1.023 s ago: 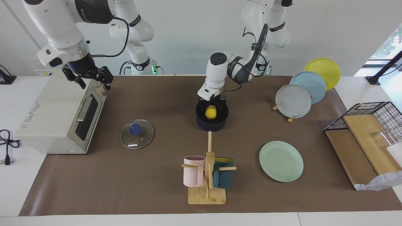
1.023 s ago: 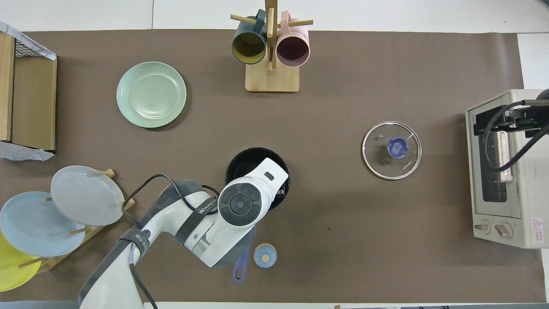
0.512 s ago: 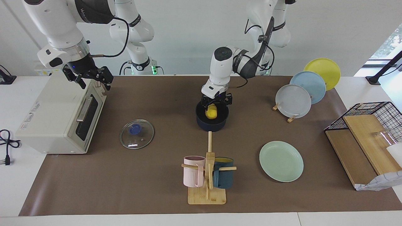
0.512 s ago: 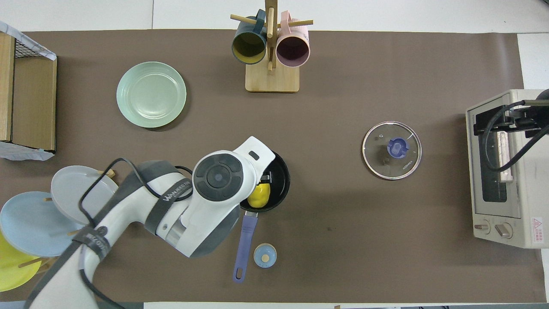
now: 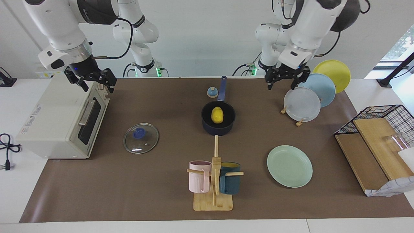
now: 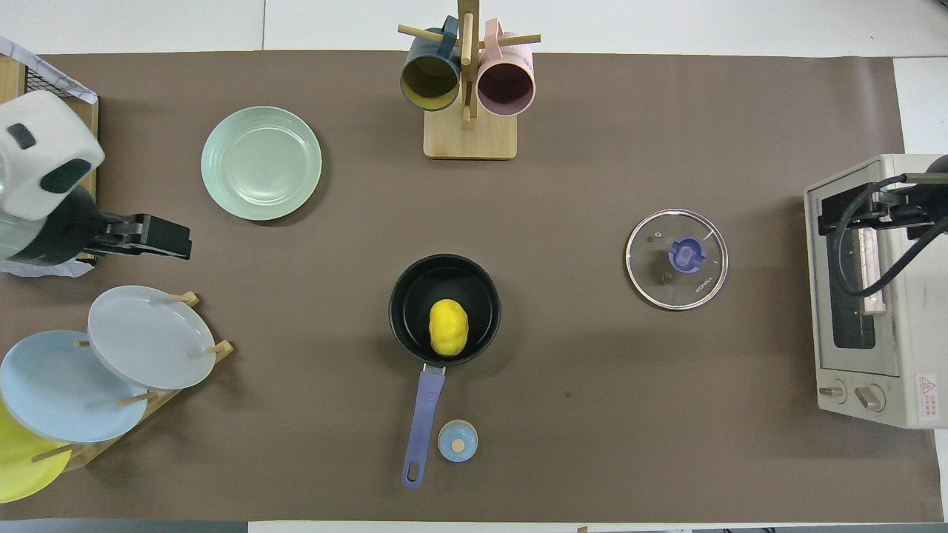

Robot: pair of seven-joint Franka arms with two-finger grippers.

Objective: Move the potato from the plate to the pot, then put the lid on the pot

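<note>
The yellow potato (image 5: 217,115) lies inside the dark navy pot (image 5: 218,128) at mid-table; it also shows in the overhead view (image 6: 448,327), with the pot's rim (image 6: 406,280) and its blue handle (image 6: 423,414) pointing toward the robots. The pale green plate (image 5: 289,166) (image 6: 261,163) is bare. The glass lid (image 5: 141,138) (image 6: 676,258) lies flat on the mat beside the oven. My left gripper (image 5: 281,85) (image 6: 159,237) is open and empty, raised over the plate rack. My right gripper (image 5: 97,86) (image 6: 900,207) is open and empty, and waits over the oven.
A white toaster oven (image 5: 61,119) stands at the right arm's end. A mug tree (image 5: 214,176) stands farther from the robots than the pot. A rack of plates (image 5: 302,103) and a wire basket with boards (image 5: 378,142) stand at the left arm's end. A small bell (image 5: 212,92) stands beside the pot handle.
My left gripper let go of the potato, rose out of the pot and swung up over the plate rack. The potato stays in the pot. The right arm has not moved.
</note>
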